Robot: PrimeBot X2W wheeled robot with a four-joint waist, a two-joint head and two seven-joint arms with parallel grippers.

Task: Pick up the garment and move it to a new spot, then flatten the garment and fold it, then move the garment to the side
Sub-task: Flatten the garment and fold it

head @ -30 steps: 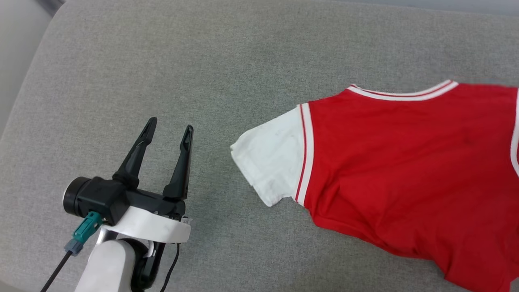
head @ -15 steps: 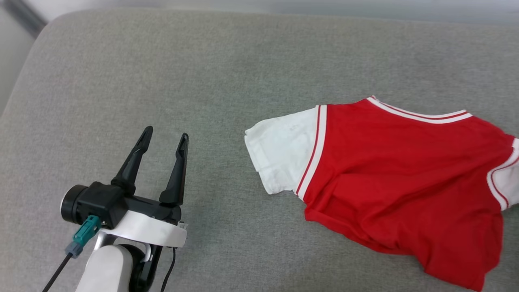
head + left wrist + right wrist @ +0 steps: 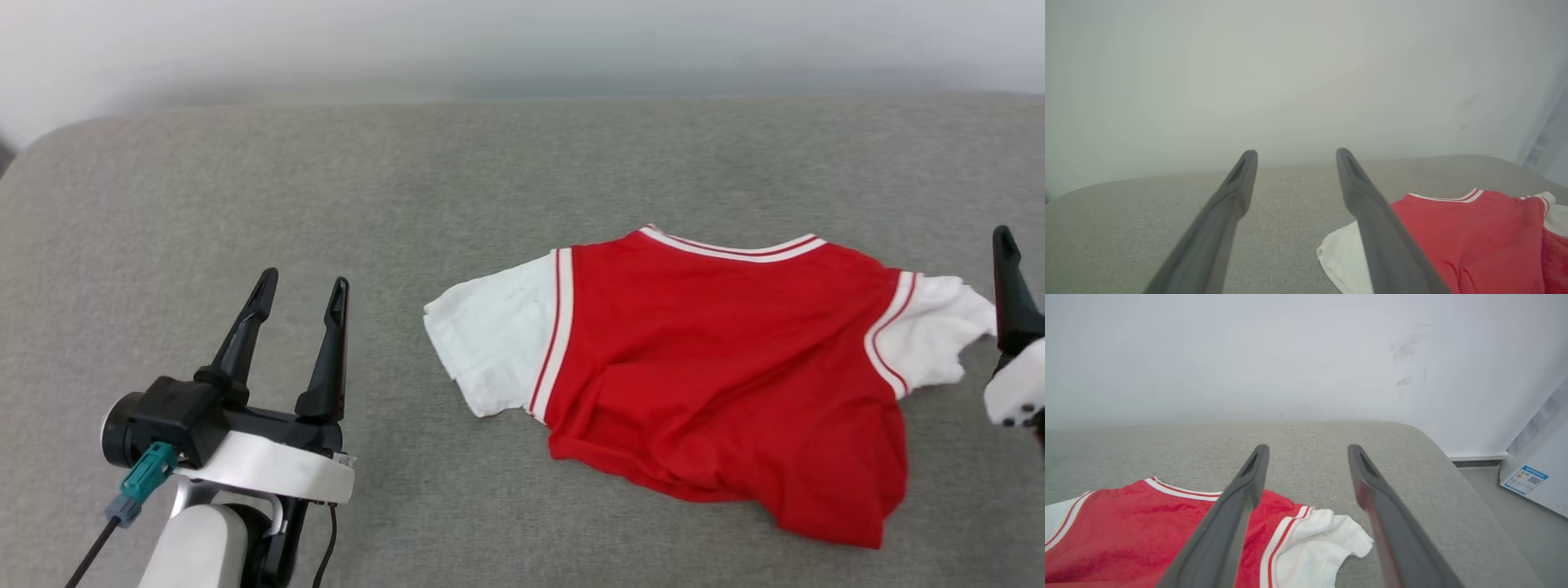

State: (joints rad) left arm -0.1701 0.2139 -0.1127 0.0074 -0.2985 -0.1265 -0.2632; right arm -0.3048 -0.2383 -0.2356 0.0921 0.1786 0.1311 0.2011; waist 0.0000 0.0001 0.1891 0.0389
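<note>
Cutting across the right edge of the head view, the right gripper point(image 3: 1308, 448) offers there one long dark finger point(image 3: 1011, 286) and a scrap of pale housing, the rest lying outside the frame. Its own wrist view shows both fingers spread well apart with nothing between them. One of them crosses the shirt's shoulder and hides part of it. The left gripper point(image 3: 304, 279) hangs at the lower left above the grey woven upholstered cushion point(image 3: 490, 163), well clear of the cloth, its fingers likewise parted and empty. In the left wrist view one of its blurred fingers covers the seam where sleeve meets body.

The red jersey-style shirt with white short sleeves point(image 3: 718, 367) lies on the right half of the cushion, collar toward the pale wall point(image 3: 1249, 355). The face turned up is plain red, and the underside cannot be seen. White-and-red striped trim edges the neckline and both armholes. The sleeve on the left lies fairly flat. The one on the right is rumpled, its tip close to the dark finger, though whether they touch is unclear. The lower hem is bunched and slants down to a point at the right, so the true outline there is hard to read.
</note>
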